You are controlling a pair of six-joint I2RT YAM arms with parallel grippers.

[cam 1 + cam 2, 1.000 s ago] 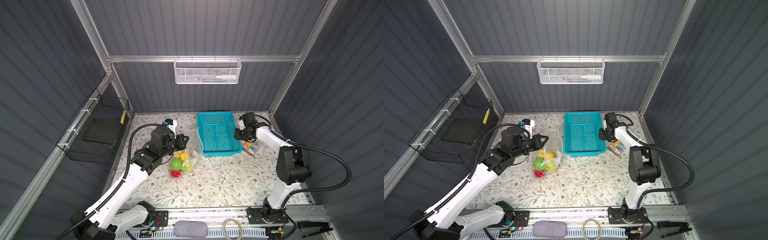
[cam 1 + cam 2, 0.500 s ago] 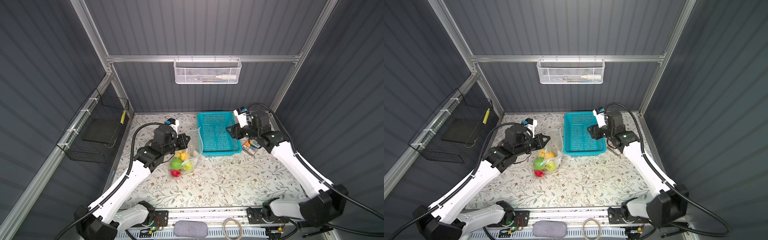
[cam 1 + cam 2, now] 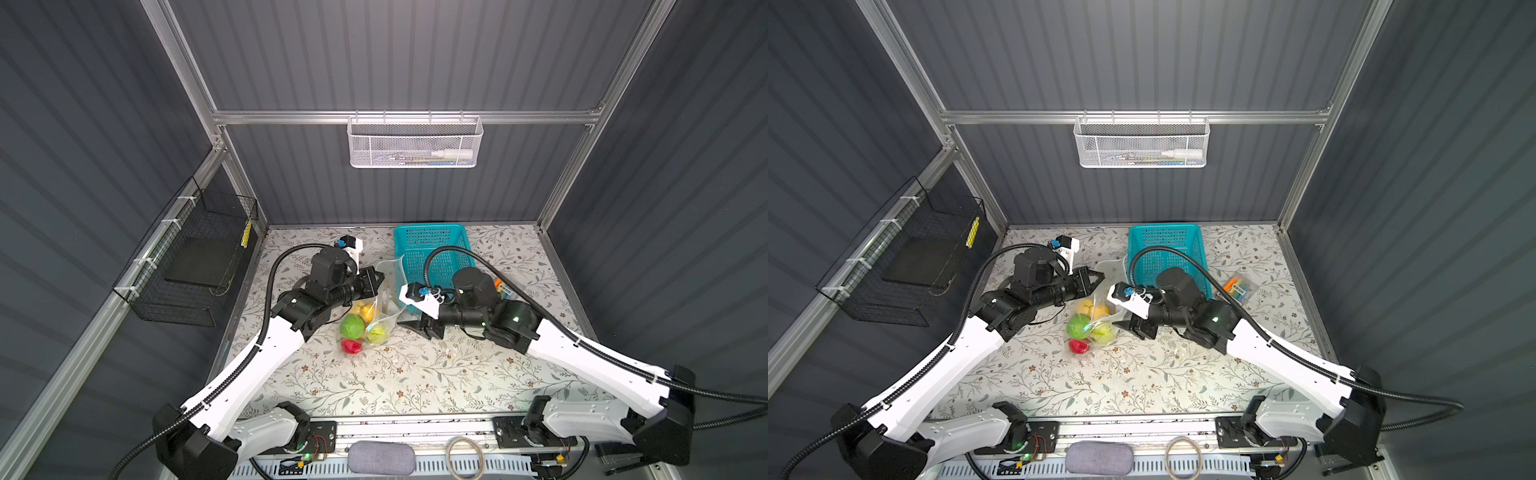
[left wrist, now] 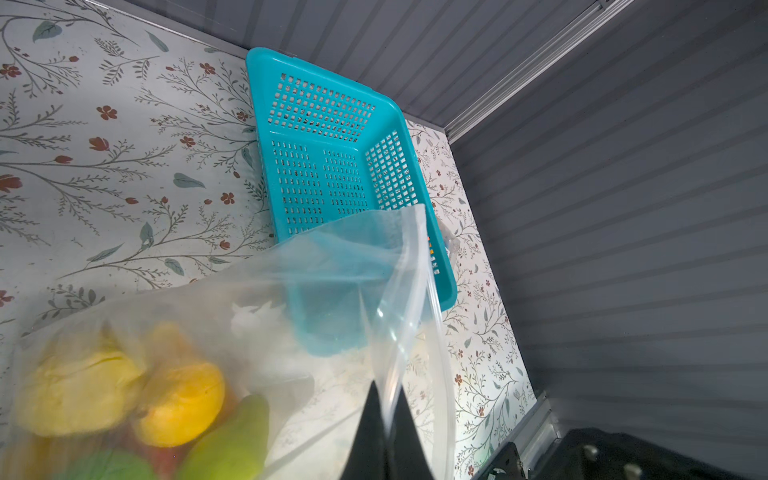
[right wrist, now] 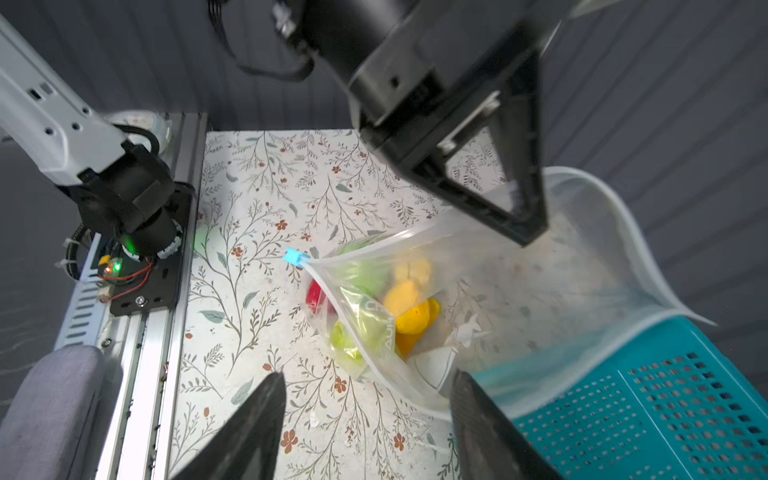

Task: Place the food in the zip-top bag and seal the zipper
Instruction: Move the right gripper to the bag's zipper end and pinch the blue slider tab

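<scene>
The clear zip-top bag (image 3: 388, 286) (image 3: 1115, 274) stands open on the floral table, and its rim (image 4: 399, 257) is pinched in my shut left gripper (image 4: 384, 399) (image 3: 380, 276). The food (image 3: 352, 326) (image 3: 1079, 326), green, yellow, orange and red pieces, lies inside the bag (image 5: 540, 270) at its low end. The zipper's light-blue slider (image 5: 294, 257) sits at the bag's front corner. My right gripper (image 5: 365, 382) (image 3: 415, 328) (image 3: 1129, 326) hangs open low over the table, just right of the bag. The bag's near edge shows between its fingers, ungripped.
The teal basket (image 3: 432, 249) (image 3: 1163, 245) (image 4: 324, 183) stands empty behind the bag, touching it. An orange-and-black packet (image 3: 1239, 286) lies right of the basket. A white mesh basket (image 3: 415, 143) and a black wire basket (image 3: 195, 257) hang on the walls.
My right arm swung from the packet beside the basket round to the bag's right side, and its jaws opened wider. The left gripper kept its hold on the bag's rim.
</scene>
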